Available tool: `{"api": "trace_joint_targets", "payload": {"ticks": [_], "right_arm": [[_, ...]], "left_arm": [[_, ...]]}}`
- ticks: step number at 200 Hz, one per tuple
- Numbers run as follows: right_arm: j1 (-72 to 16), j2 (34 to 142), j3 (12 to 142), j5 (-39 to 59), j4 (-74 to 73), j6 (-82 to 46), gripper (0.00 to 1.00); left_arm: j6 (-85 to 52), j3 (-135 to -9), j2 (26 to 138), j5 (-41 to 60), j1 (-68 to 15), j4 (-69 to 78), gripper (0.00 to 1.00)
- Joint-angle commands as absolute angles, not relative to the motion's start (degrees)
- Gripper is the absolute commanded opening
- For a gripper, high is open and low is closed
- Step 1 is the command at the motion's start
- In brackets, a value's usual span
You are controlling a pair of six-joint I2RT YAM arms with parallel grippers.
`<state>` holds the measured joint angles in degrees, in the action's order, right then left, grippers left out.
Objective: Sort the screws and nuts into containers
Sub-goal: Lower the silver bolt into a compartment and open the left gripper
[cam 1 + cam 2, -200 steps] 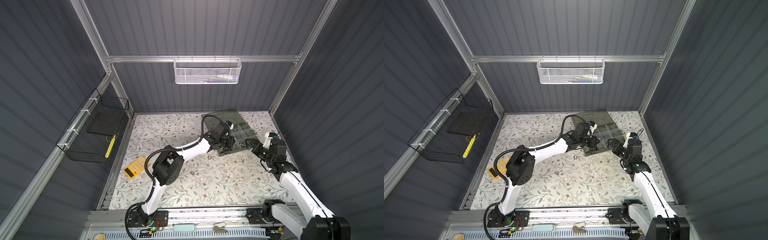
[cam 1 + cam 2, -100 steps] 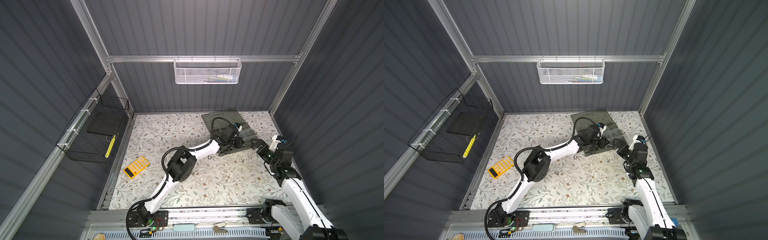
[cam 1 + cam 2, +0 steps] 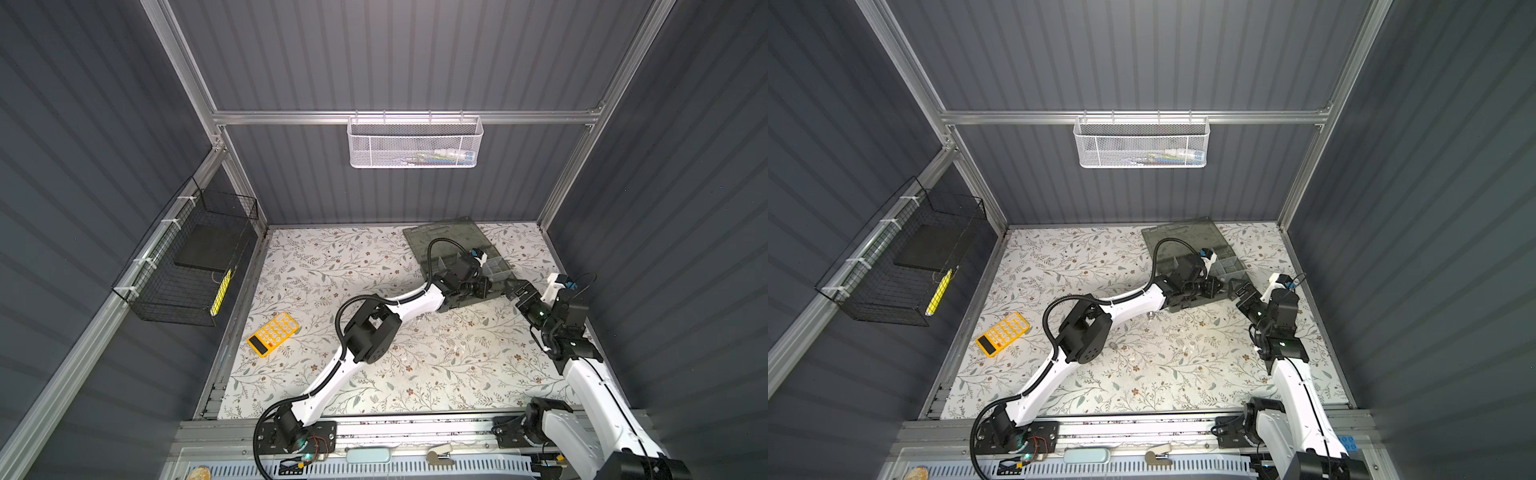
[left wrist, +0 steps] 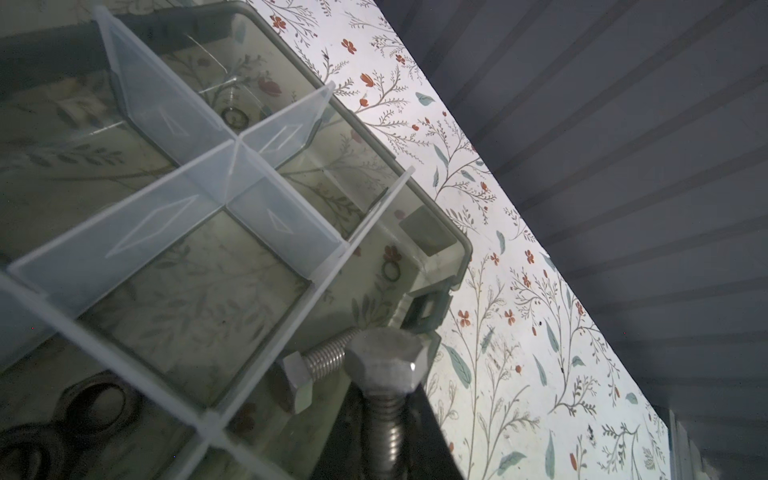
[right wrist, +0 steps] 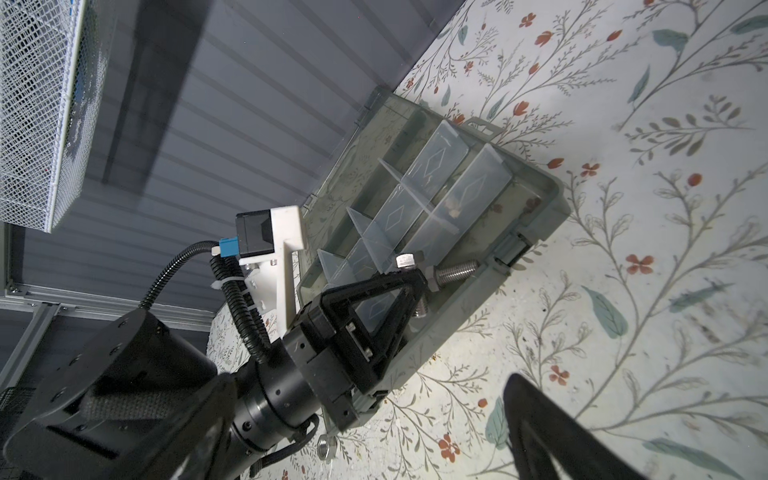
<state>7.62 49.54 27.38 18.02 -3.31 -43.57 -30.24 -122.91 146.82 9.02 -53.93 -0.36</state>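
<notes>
Left gripper (image 5: 412, 272) clamps a silver screw (image 4: 386, 365) above a latch-side compartment of the organizer case (image 5: 555, 195) — a second screw (image 4: 318, 360) lies inside it. Right gripper (image 3: 517, 289) hovers just beside the case, jaws wide apart.

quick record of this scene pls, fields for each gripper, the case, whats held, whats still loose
left gripper: shut on a silver screw, over the organizer case
right gripper: open, nothing seen in it, beside the case
case: lid open, pale dividers inside
already in case: second silver screw, lying in a compartment under the left gripper
loose: nut, outside the case near its edge
also present: yellow calculator, apart from the case
</notes>
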Motion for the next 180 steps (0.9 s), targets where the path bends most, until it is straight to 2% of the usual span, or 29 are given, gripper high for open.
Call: {"api": "trace_joint_targets", "payload": {"ticks": [1, 33, 60, 103, 150, 180], "right_arm": [[7.9, 48.97, 26.8, 18.49, -4.22, -43.88, 0.99], [7.91, 48.49, 26.32, 17.2, -4.37, -43.59, 0.99], [7.87, 48.27, 26.02, 17.23, -4.48, -43.8, 0.99], [7.88, 46.44, 24.3, 17.75, -7.49, -43.59, 0.99], [8.08, 48.73, 27.72, 18.61, -3.92, -41.71, 0.99], [8.0, 47.22, 31.83, 23.35, 1.38, -40.27, 0.99]], "left_arm": [[-29.64, -124.07, 147.19, 8.2, -54.09, 0.18, 0.24], [-29.05, -122.88, 146.11, 8.0, -54.09, -0.86, 0.31], [-28.43, -121.2, 144.01, 7.57, -54.11, -1.66, 0.32], [-25.86, -119.84, 139.51, 6.16, -53.72, -6.82, 0.42], [-25.64, -114.97, 130.55, 5.71, -51.8, -10.63, 0.52], [-25.95, -107.55, 122.02, 5.35, -50.79, -12.11, 0.6]]}}
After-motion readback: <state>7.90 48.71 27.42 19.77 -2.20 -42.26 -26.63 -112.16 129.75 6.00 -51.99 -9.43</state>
